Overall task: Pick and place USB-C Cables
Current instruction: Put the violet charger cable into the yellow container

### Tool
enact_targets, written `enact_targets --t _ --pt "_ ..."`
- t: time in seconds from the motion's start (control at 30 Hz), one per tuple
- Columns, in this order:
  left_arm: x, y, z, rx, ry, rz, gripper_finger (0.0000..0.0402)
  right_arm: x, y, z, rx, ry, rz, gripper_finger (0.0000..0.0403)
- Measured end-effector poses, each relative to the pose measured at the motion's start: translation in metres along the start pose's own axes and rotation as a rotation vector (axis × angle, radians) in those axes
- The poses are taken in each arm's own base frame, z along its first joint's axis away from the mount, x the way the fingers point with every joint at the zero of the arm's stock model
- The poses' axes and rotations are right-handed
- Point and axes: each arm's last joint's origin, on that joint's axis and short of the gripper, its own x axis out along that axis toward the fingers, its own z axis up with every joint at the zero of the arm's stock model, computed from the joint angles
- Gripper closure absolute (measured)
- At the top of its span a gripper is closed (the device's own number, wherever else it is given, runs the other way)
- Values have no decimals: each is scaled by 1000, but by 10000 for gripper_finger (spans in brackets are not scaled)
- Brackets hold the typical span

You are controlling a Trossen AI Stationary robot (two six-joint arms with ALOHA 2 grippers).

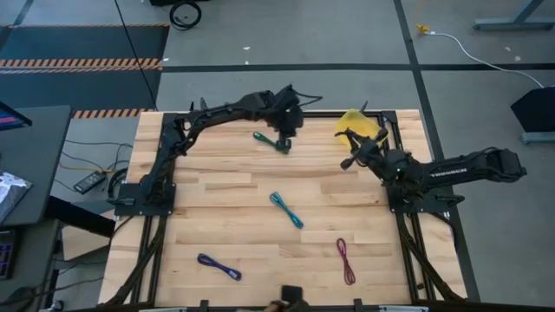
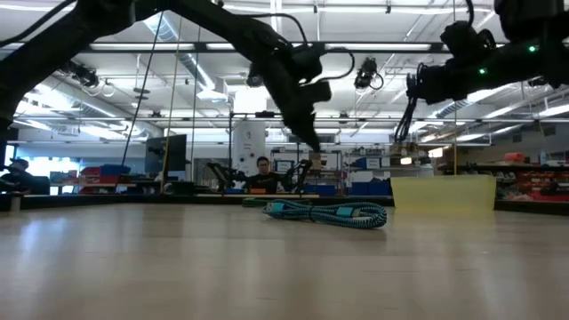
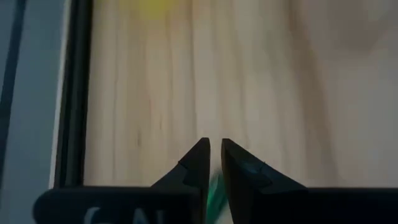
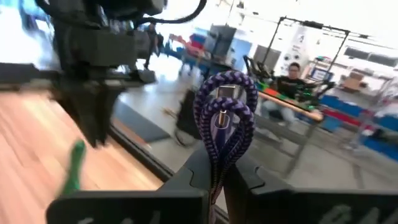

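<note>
My left gripper [image 1: 284, 141] is at the table's far middle, part open above the green cable [image 1: 269, 139], which shows as a green strip between its fingers [image 3: 214, 194]. My right gripper [image 1: 348, 162] is at the far right, next to the yellow container [image 1: 358, 124], shut on the violet cable [image 4: 224, 109]. Lying flat on the wood are the green cable, the teal cable [image 1: 286, 210] at the centre, also seen in the low view [image 2: 329, 213], the maroon cable [image 1: 346, 260] near right, and the dark blue-purple cable [image 1: 218, 266] near left. My left gripper is above the green cable, with nothing between its two fingers [image 3: 198, 163], which point down from above. Only a short green stretch [image 3: 216, 186] shows behind the tips. The rest trails toward the table's left [image 1: 260, 136]; it lies on the wood. My right gripper pinches the violet cable bundle between its two fingers [image 4: 196, 171], several strands together. The looped end with a plug [image 4: 222, 102] sticks out past the fingertips. The bundle is lifted clear of the table.
The yellow container [image 2: 442, 193] stands on the far right of the table. A black frame rail [image 3: 76, 93] runs along the table's far edge beside my left gripper. A person [image 2: 262, 169] sits in the room beyond the table. Bare wood lies between the cables.
</note>
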Motion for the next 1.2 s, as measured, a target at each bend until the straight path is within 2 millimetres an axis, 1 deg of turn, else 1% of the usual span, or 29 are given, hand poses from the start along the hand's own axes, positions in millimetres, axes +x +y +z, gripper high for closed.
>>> enact_targets --t 0.07,0.13,0.2,0.37,0.5,0.57,0.7,0.77,1.07,1.13,1.2 --pt "-1 4 -9 5 87 43 354 4 1 7 -76 47 -20 382" --pt "-2 7 -16 -1 163 67 354 9 2 14 -157 132 -47 382" --pt "-4 9 -21 -8 211 85 354 15 1 21 -199 223 -59 382" --pt "-4 7 -24 -8 264 94 354 30 -3 42 -176 426 -50 382" --pt "-4 7 -24 -6 261 101 354 44 -10 48 -191 589 -19 382" --pt "-4 7 -23 -13 259 103 354 50 -13 44 -212 680 -11 382" --pt "-4 6 -25 -45 273 97 354 57 -22 23 -281 872 -37 382" --pt "-4 3 -25 -48 284 90 354 60 -27 15 -280 945 -47 382" --pt "-5 2 -27 -47 313 74 354 74 -35 -6 -158 1110 40 382" --pt "-5 2 -28 -48 314 73 354 77 -36 -10 -145 1132 30 366" --pt "-5 2 -28 -50 316 72 354 80 -37 -14 -132 1147 13 332"
